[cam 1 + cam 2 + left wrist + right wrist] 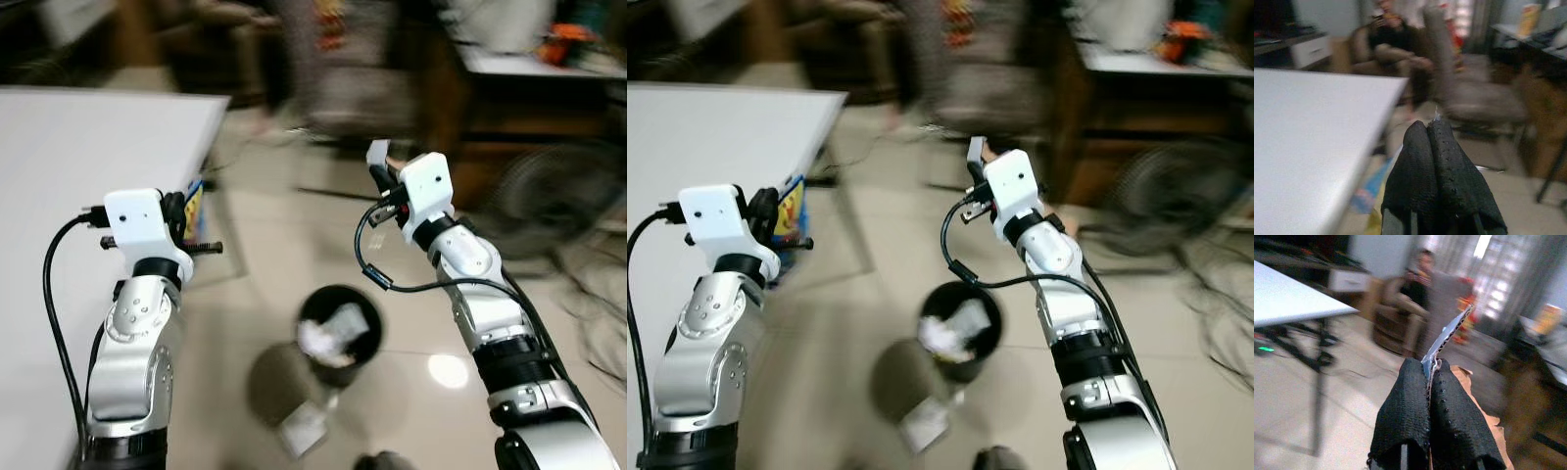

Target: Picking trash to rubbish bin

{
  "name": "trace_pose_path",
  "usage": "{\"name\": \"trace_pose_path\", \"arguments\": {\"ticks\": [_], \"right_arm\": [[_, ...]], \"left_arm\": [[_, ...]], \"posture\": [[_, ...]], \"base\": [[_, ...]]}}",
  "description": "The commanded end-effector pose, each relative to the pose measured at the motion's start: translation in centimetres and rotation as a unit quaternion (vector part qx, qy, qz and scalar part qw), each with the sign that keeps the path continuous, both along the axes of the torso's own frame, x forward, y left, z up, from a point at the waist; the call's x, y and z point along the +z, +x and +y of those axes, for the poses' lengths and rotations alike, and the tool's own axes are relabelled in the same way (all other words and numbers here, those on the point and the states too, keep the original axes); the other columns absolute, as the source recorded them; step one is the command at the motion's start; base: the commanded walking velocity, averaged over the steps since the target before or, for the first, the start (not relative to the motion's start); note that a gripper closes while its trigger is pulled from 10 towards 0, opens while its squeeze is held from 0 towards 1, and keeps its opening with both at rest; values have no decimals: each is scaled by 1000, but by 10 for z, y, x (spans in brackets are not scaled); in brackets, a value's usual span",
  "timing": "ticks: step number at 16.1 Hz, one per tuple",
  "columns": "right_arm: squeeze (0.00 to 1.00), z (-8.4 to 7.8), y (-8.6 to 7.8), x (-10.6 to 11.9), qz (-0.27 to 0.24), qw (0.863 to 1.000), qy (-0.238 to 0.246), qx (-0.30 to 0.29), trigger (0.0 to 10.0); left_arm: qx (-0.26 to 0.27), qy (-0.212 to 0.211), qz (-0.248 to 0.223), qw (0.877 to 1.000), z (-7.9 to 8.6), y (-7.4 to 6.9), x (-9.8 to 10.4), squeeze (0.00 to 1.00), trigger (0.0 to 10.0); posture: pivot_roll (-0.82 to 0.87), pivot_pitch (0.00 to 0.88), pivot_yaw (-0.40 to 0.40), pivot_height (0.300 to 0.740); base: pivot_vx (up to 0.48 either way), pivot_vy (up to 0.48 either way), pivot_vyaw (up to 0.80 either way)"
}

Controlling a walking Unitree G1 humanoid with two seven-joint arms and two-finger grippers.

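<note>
Two hands up, scene blurred: right hand pinched tight on a thin flat scrap of cardboard-like trash with brown paper behind it, raised above and beyond the round black rubbish bin on the tiled floor, which already holds crumpled white paper; another pale scrap lies on the floor just beside the bin. Left hand closed on something thin, a blue-and-yellow packet showing beside the fingers, held off the right edge of the white tabletop. Best move, judging from this: bring the right hand back and down until it's squarely over the bin mouth, then release low so the light scrap doesn't drift out.
</note>
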State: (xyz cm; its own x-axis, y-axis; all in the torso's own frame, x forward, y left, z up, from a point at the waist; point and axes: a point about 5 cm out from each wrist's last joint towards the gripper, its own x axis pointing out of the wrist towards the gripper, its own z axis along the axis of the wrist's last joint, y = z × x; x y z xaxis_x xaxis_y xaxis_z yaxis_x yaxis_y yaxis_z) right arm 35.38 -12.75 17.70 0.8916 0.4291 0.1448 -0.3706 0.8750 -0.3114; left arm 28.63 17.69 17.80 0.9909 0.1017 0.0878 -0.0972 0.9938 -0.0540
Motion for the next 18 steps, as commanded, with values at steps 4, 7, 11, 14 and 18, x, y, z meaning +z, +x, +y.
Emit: {"name": "trace_pose_path", "arguments": {"ticks": [4,7,11,14,18], "right_arm": [[0,-6,-1,1,3,1000,7,-8,10000],[0,-6,-1,0,4,1000,5,-7,10000],[0,-4,-2,-2,8,1000,4,-4,10000],[0,-2,-3,-7,21,1000,-1,1,10000],[0,4,-6,-13,37,999,-2,6,10000]], "left_arm": [[-11,-1,4,1000,-5,-1,-1,0,0],[-10,-5,-4,1000,-6,-2,0,0,0],[-14,-5,13,1000,-7,-3,-9,0,0],[-29,-8,77,997,-10,-4,-39,0,0],[-71,-9,144,987,-23,-4,-71,0,0]], "posture": [[-55,120,19,740],[-57,122,16,740],[-58,128,13,740],[-60,134,11,740],[-68,153,22,740]], "base": [[364,0,-175],[115,0,0],[0,0,0],[0,0,0],[0,0,0]]}}
